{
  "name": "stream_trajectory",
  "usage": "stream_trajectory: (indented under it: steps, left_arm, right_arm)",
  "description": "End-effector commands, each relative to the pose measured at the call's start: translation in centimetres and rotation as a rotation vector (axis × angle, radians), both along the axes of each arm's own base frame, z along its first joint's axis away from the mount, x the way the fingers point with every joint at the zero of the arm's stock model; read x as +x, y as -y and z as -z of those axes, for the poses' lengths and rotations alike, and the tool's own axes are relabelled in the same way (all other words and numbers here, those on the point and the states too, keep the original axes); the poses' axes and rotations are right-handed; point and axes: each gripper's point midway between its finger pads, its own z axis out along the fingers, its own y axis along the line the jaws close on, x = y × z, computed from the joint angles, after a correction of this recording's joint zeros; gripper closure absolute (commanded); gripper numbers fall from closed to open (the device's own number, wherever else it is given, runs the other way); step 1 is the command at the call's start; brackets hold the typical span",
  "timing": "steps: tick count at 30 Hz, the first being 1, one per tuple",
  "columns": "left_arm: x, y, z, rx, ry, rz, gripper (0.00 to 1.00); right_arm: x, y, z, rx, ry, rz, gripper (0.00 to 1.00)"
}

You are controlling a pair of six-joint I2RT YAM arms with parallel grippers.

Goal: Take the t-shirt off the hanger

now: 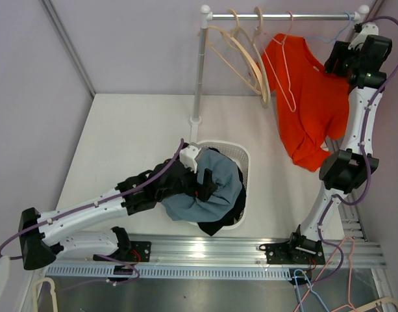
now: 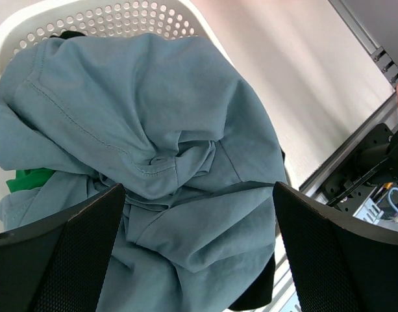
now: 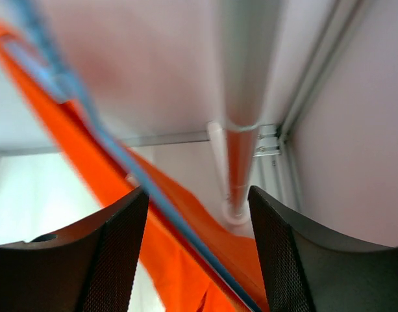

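Over the bench's [image 1: 121, 130] far right corner hangs the orange t-shirt [image 1: 312, 97]. Mid near edge, the basket [image 1: 241, 151] sits under the left claw [image 2: 197, 188], wide open and empty. The right claw [image 3: 195, 195], also open and empty, straddles the blue hanger [image 3: 121, 153]. I judge this the approach; next it must pinch cloth.

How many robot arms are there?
2. The left black-and-white robot arm reaches low over the white perforated plastic laundry basket. The right black-and-white robot arm stretches up beside the orange t-shirt hanging on the metal rail. None seems hidden.
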Motion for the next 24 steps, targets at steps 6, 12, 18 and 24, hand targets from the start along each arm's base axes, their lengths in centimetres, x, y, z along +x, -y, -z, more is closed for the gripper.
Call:
stream_trajectory:
  steps: [6,12,18,24]
  left_arm:
    - [0.1,0.3,-2.1,-0.07,0.046,0.025,0.01]
    - [-0.2,0.3,-2.1,-0.083,0.044,0.033,0.01]
    - [-0.1,0.1,-1.7,-0.066,0.048,0.032,0.0]
    - [0.2,-0.2,-1.4,-0.042,0.06,0.018,0.01]
  right_arm:
    - [-3.4,-5.8,-7.8,-0.026,0.153,-0.119,0.32]
    - [-3.7,-6.9,-9.6,-0.047,0.209,-0.106,0.29]
    - [-0.4,-4.7,-8.8,-0.054,0.244,0.018,0.47]
    - [2.1,-3.4,-7.4,-0.053,0.245,0.123,0.57]
